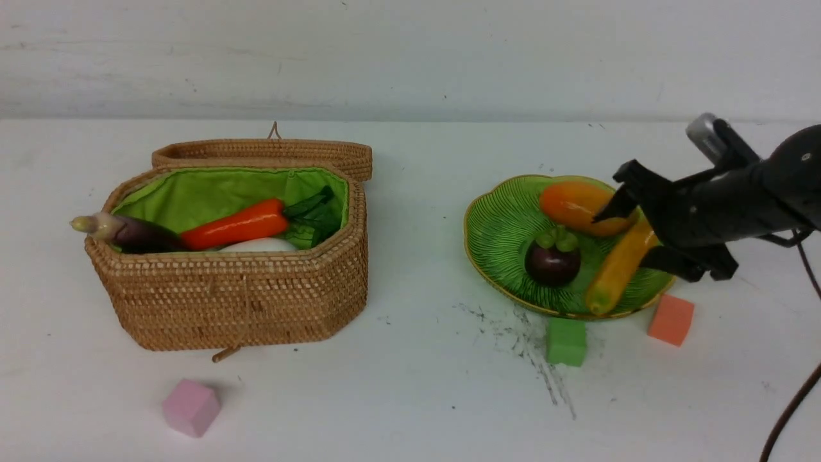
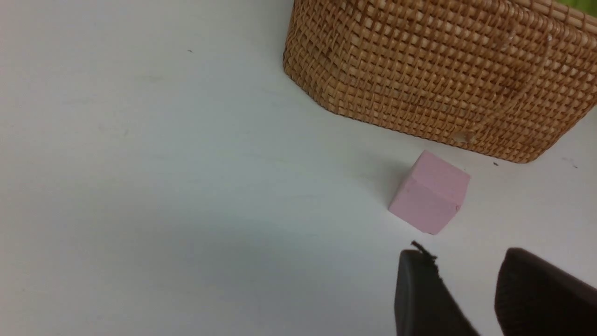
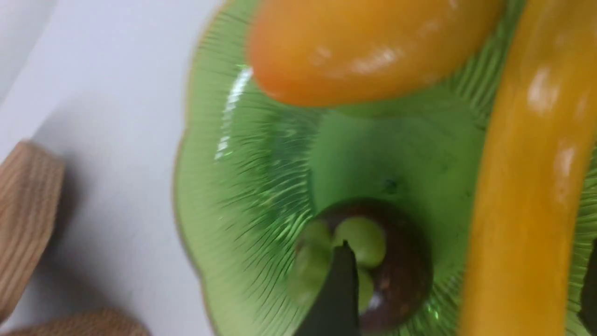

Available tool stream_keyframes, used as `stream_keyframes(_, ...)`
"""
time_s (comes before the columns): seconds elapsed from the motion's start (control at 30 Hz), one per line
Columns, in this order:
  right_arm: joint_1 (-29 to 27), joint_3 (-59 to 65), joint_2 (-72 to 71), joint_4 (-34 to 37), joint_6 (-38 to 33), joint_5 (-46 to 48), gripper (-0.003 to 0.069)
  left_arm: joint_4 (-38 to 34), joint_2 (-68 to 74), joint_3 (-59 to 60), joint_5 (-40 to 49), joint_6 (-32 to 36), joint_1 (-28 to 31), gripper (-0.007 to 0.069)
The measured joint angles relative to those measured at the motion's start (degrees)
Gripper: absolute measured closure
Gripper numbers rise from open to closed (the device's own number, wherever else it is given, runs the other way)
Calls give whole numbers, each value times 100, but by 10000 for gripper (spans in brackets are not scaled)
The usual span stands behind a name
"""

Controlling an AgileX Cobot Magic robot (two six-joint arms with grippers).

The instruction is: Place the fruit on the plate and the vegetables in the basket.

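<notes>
Radish (image 1: 260, 245) mostly hidden behind basket (image 1: 237, 292) front wall, only white hump showing. Leafy vegetable (image 1: 312, 218) tucked in shadow behind carrot (image 1: 235, 224), shape unclear. Banana (image 1: 617, 267) upper end covered by right end effector (image 1: 632, 234). Right wrist view blurred; mango (image 3: 368, 46) and banana (image 3: 527, 186) cut by frame edge. Left end effector (image 2: 471, 280) cut off at frame edge, only two dark fingertips (image 2: 419, 289) visible. Basket lining barely visible in left wrist view.
</notes>
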Motion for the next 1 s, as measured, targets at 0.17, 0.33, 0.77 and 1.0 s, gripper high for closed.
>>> stream_keyframes(0.17,-212,0,-1162,-1371,-5,1113,81,0,0,0,0,0,0,389)
stream_keyframes(0.33,-543,0,-2623,-2882,-5,2384,226,0,0,0,0,0,0,389)
stream_keyframes(0.77,-598,2700,-6462,-3602,-303,2934,667,0,0,0,0,0,0,389)
stream_keyframes(1.0,-598,2961,-6521,-3171,-303,2849,667,0,0,0,0,0,0,386)
